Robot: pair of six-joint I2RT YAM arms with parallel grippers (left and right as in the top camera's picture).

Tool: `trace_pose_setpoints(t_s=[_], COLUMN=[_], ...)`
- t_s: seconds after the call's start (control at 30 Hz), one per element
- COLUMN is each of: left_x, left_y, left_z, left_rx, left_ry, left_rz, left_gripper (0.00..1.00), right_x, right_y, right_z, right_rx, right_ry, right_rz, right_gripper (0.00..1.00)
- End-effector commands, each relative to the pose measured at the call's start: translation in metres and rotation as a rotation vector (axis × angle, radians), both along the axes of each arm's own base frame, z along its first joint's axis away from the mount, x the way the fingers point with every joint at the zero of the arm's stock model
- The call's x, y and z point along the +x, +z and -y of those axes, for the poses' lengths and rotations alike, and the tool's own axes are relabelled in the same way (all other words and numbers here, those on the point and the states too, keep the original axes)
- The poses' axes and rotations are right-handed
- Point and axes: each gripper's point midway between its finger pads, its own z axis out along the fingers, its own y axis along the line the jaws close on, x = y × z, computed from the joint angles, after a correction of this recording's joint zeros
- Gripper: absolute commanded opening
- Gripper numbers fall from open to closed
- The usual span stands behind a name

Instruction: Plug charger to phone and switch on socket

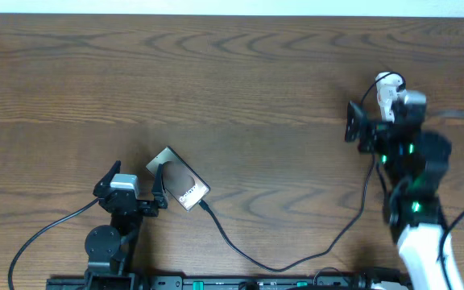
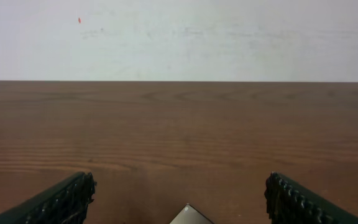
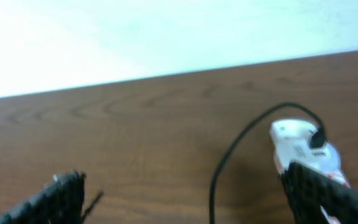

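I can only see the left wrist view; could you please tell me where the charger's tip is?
Observer: The charger tip lies right at the phone end nearest the right arm; seated or not, I cannot tell.
Operator: And the socket?
Observer: The socket lies far off on the right side, just ahead of the right gripper.
Operator: Is it gripped?
Observer: No, that gripper is open.

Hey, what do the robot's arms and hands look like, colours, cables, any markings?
Both are mostly black. The left arm has a grey block near its wrist and trails a black cable. The right arm shows green lights and a white lower segment. The left hand and right hand each have two black, ribbed fingers.
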Motion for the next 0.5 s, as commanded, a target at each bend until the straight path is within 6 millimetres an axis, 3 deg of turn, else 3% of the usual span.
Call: trace_pose_setpoints(t_s=[0.0, 0.23, 0.47], left_x=[-0.002, -0.002, -0.002], left_y=[-0.014, -0.014, -0.014], left_z=[0.005, 0.005, 0.005], left_rx=[0.013, 0.013, 0.013], left_ry=[-0.029, -0.029, -0.029], left_rz=[-0.044, -0.044, -0.044], left_gripper=[0.90, 0.90, 0.90], right_x=[-0.027, -0.067, -0.091], right_y=[-0.013, -0.035, -0.055], right_z=[0.005, 0.011, 0.014], right_rx=[-0.014, -0.030, -0.053], right_ry=[-0.049, -0.100, -0.126], right_rz=[0.069, 0.145, 0.180], right_gripper=[0.99, 0.99, 0.99])
